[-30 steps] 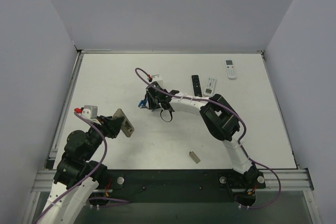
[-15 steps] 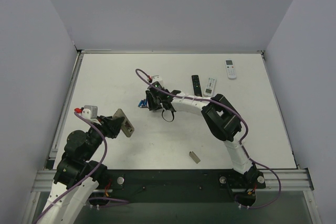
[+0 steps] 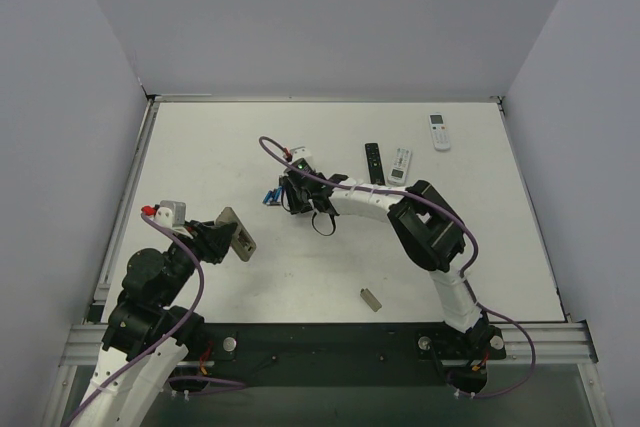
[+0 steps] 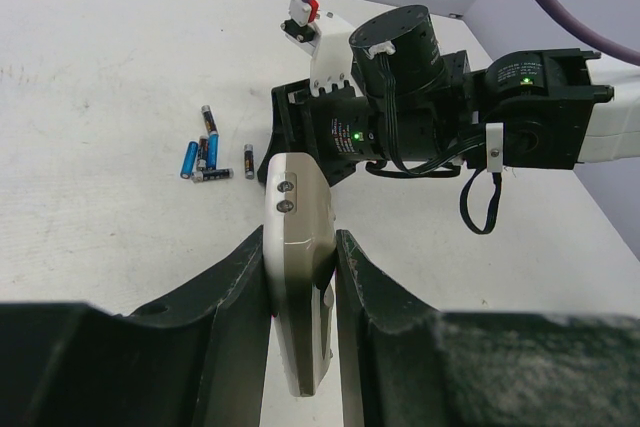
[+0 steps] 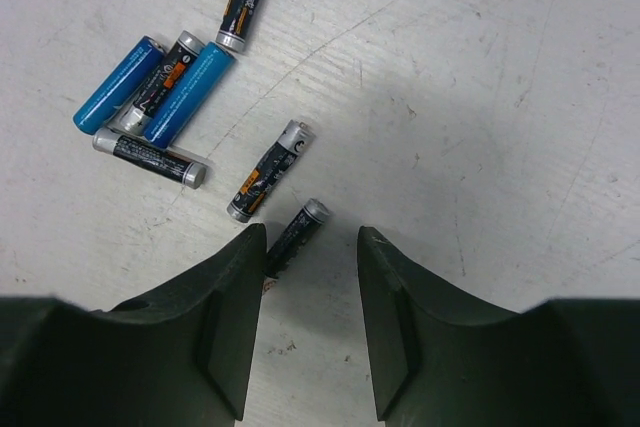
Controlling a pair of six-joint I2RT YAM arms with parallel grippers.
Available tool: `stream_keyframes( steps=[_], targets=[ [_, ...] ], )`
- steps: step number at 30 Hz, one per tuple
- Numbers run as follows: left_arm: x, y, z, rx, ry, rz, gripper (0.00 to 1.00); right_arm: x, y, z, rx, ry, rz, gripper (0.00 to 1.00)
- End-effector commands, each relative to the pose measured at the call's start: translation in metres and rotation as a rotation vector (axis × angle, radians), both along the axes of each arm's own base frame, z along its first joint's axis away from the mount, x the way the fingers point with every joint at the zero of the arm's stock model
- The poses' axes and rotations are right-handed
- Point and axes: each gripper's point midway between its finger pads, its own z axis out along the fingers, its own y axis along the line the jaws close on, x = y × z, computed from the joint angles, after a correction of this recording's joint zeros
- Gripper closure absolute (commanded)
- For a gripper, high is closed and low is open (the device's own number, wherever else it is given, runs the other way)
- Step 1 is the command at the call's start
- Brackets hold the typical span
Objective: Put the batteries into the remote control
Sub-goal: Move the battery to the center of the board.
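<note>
The left gripper (image 4: 298, 247) is clamped on the remote control (image 4: 295, 217), one dark finger (image 4: 235, 287) pressed to each long side. The remote is lifted off the table (image 4: 90, 67) at its near left part. In the left wrist view it stands edge-on, its lower end is sunk between the fingers, and neither its face nor its battery recess can be made out. From above, the remote control (image 3: 238, 234) shows a tilted grey-tan surface with its open battery recess.

The right gripper (image 5: 310, 235) hangs low over the batteries (image 5: 188, 92) near the middle of the table, and its fingers stand apart, gripping nothing. One black battery (image 5: 299, 228) lies on the table in the gap, close against the left finger, with its lower end hidden behind that finger. Six more lie loose beyond it (two blue, four black), three of them bunched side by side. From above, the batteries (image 3: 270, 196) are only a small blue-and-dark speck beside the wrist, and the right fingers are covered by the arm.

Farther back lie a slim black remote (image 3: 373, 162), a white remote (image 3: 400, 164) just beside it and a second white remote (image 3: 438, 131). A small grey-tan piece (image 3: 371, 299), too small to identify, lies near the front edge.
</note>
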Motion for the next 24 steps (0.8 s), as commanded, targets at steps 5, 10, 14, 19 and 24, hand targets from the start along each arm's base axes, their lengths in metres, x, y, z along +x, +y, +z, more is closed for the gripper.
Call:
stream_keyframes(
  steps=[5, 10, 14, 19, 24],
  targets=[
    [0.0, -0.002, 0.02, -0.028, -0.076, -0.012, 1.0, -0.023, -0.035, -0.016, -0.161, 0.055, 0.014, 0.66],
    [0.0, -0.002, 0.02, -0.028, -0.076, -0.013, 1.0, -0.029, -0.043, -0.015, -0.195, 0.058, 0.033, 0.7],
    [0.0, -0.002, 0.019, -0.026, -0.076, -0.016, 1.0, -0.043, -0.056, -0.017, -0.223, 0.093, 0.06, 0.8],
    [0.0, -0.003, 0.019, -0.028, -0.075, -0.018, 1.0, -0.062, -0.077, -0.008, -0.258, 0.118, 0.11, 0.91],
    [0.0, -0.003, 0.02, -0.028, -0.076, -0.021, 1.0, -0.079, -0.11, -0.007, -0.284, 0.151, 0.068, 1.0]
  ],
)
